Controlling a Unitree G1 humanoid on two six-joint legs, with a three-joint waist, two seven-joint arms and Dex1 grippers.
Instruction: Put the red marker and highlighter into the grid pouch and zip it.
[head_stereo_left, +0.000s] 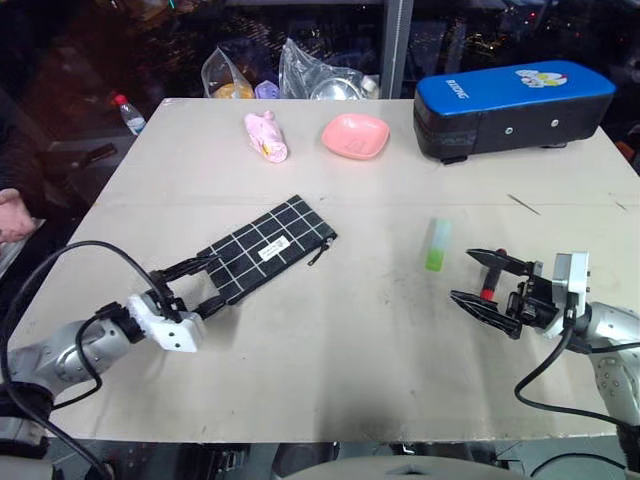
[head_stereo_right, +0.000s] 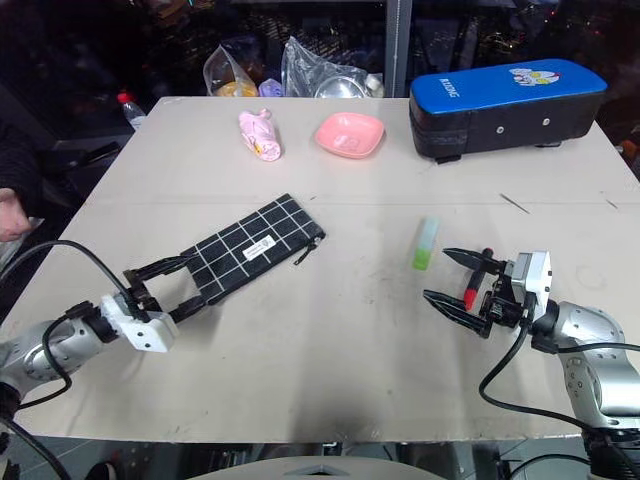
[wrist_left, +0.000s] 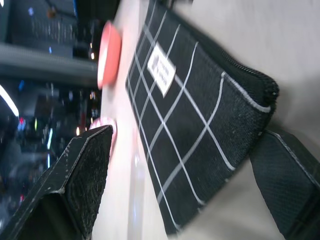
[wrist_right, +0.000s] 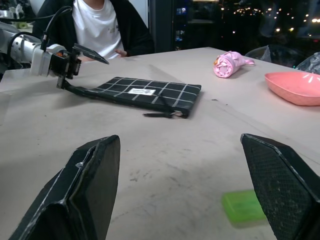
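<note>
A flat black fabric grid pouch (head_stereo_left: 268, 248) with white lines and a small white label lies slantwise on the pale tabletop (head_stereo_left: 350, 340), left of centre in the left eye view, its zipper pull trailing off its upper right corner. The left gripper (head_stereo_left: 195, 285), at the lower left of the frame, has its two black fingers spread wide around the pouch's near end; in the left wrist view one finger (wrist_left: 285, 175) lies just beside the pouch's corner (whether it actually touches I cannot tell) while the other stands apart from the fabric, so nothing is clamped.

The short highlighter (head_stereo_left: 437, 244), pale mint with a bright green end, lies loose on the tabletop right of centre, near but clear of the right gripper. The right gripper (head_stereo_left: 480, 278), at the lower right of the frame, points toward the left of the picture with its fingers parted and released. The slim red marker (head_stereo_left: 488, 287) shows between those open fingers, red end nearest the camera, not pinched.

Along the top of the frame sit a pink crumpled soft object (head_stereo_left: 266, 136), a pink shallow dish (head_stereo_left: 356, 136), and a big blue-and-black padded case (head_stereo_left: 510, 106) at the upper right. A person in a dark jacket (wrist_right: 100, 25) sits across the tabletop in the right wrist view.
</note>
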